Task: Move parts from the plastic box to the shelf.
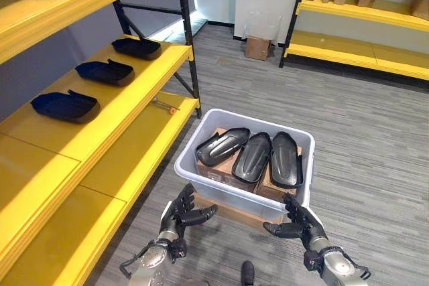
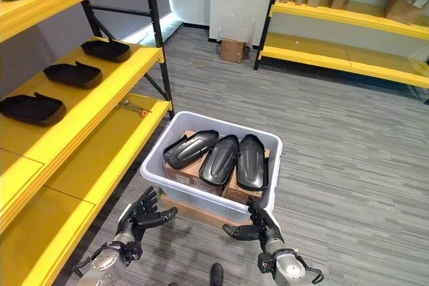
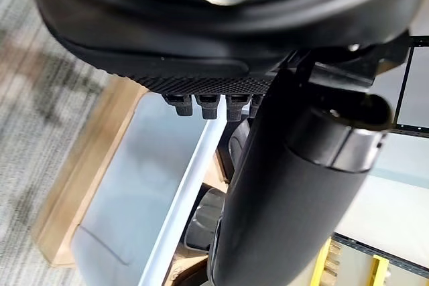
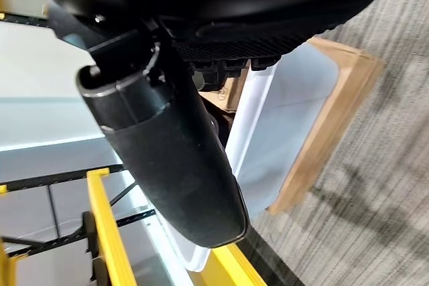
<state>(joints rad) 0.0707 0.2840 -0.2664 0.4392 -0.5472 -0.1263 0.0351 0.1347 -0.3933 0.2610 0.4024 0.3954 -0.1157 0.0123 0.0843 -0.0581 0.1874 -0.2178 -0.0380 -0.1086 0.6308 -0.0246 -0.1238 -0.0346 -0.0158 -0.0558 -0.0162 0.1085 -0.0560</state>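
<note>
Pale grey plastic box (image 1: 201, 165) holding three long black moulded parts (image 1: 253, 157) on cardboard cartons (image 1: 216, 172), long axes fanned from 8-to-2 o'clock (left part) to about 6-to-12 (right part). Left robot hand (image 1: 182, 214) and right robot hand (image 1: 299, 222) hovering released, fingers spread.

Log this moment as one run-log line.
phase: approach | left hand: open, near plastic box | right hand: open, near box | box: three black parts inside | shelf: three parts placed

A cardboard box (image 1: 257, 47) stands on grey carpet (image 1: 362, 132).
</note>
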